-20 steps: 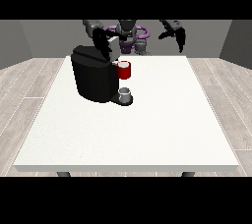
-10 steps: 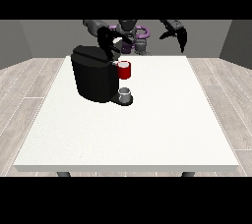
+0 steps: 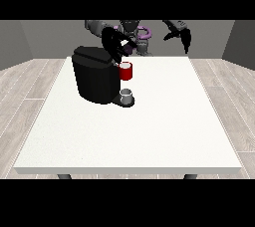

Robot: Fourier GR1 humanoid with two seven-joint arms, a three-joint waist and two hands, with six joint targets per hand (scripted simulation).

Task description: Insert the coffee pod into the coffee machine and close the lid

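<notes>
Your robot hand at the view's left (image 3: 115, 45) hangs over the coffee machine (image 3: 95, 74), poised for the lid; whether it is released or clenched, you cannot tell.

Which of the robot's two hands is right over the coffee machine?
The hand at the view's left, above the black coffee machine; the hand at the view's right hangs raised well away from it.

The boxy black coffee machine (image 3: 94, 77) stands on the large white table (image 3: 149, 131), near its far left corner. A small grey cup (image 3: 127, 94) sits at the machine's right side, under its red pod holder (image 3: 125, 71).
</notes>
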